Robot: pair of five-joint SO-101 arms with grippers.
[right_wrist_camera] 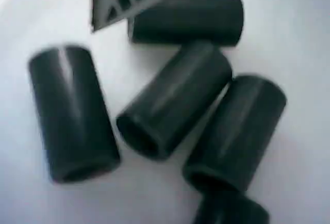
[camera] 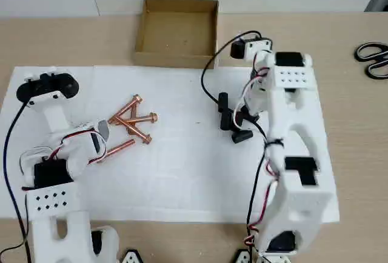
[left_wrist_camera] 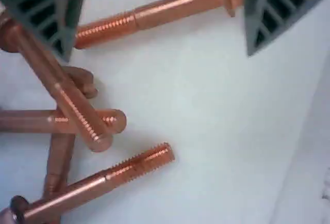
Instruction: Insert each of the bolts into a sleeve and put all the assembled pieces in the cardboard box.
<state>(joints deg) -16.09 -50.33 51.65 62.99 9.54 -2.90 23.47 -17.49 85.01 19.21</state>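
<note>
On the white sheet [camera: 182, 178], the left gripper [left_wrist_camera: 157, 56] is hovering, one bolt [left_wrist_camera: 170, 7] lying between its spread fingers [left_wrist_camera: 278, 7], near the other bolts [left_wrist_camera: 77, 110].

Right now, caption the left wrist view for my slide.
Open left gripper over one copper-coloured threaded metal bolt, more such bolts heaped alongside on white paper.

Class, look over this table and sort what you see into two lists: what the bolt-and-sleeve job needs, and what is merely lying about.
For the job:
copper bolts, loose in a heap
black sleeves, lying together
cardboard box, nothing in it yet

Lying about:
scissors, on the bare table off the white sheet
</note>
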